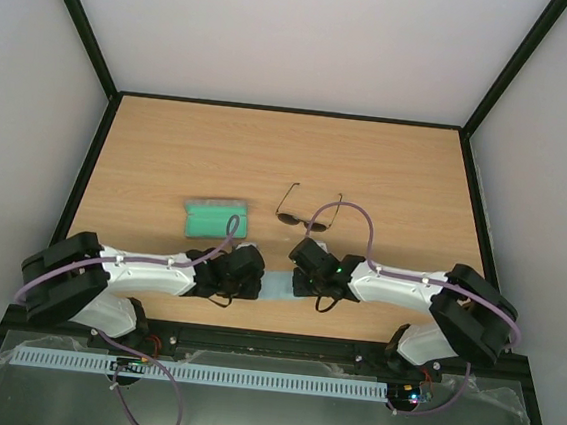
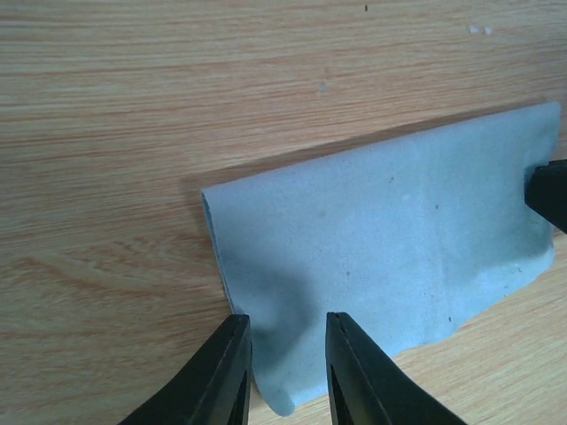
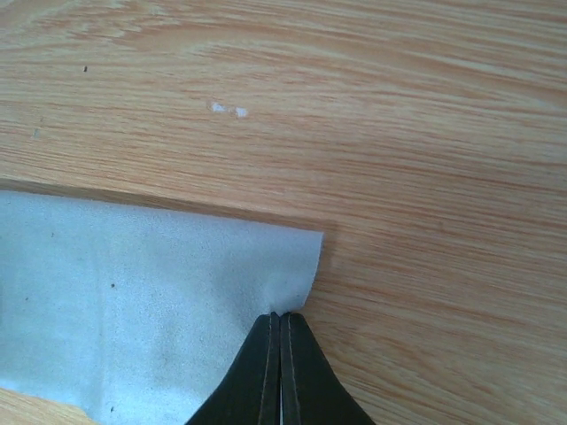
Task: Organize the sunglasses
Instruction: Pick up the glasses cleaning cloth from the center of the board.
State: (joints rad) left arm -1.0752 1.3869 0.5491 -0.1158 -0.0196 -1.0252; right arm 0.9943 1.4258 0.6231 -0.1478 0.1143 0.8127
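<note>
While the right gripper pinches shut on one edge of the light blue square cloth, the left gripper sits narrow astride the opp. edge, gap showing. Thin dark wire-frame sunglasses lie just beyond the right gripper, w/ bare wooden table farther out.

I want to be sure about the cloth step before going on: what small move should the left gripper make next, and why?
Probably close the left gripper on the cloth. Its jaws stand apart with the cloth's edge between them, while the right gripper is shut on another edge. Only this grip seems missing before both arms can lift the cloth.
</note>
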